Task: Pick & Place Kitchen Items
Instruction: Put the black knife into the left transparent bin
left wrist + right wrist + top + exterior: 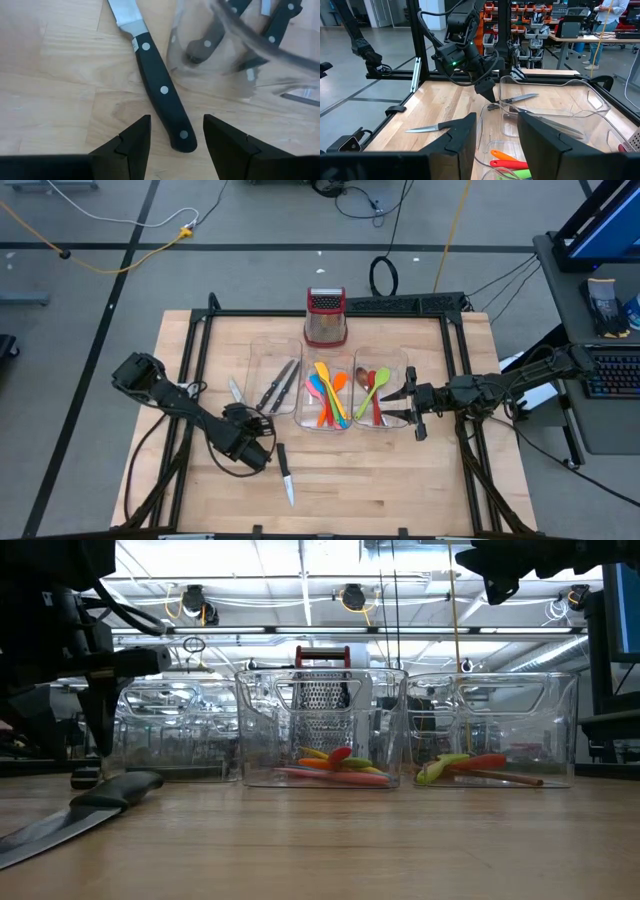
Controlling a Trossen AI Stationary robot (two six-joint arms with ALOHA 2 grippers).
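A black-handled steel knife (162,90) lies flat on the table beside the left clear bin (262,350), which holds more knives (278,385). My left gripper (176,122) is open just above that knife's handle end, one finger on each side, touching nothing that I can see. A second knife (286,475) lies flat near the table's near edge. The middle bin holds several coloured spoons and spatulas (325,395). The right bin holds brown, green and red spoons (372,392). My right gripper (405,405) is open and empty over the right bin's right side.
A steel box grater with a red top (325,315) stands behind the bins at the far side. The three clear bins stand side by side mid-table. A black frame (455,380) runs along the table's edges. Bare wood lies between the bins and the near edge.
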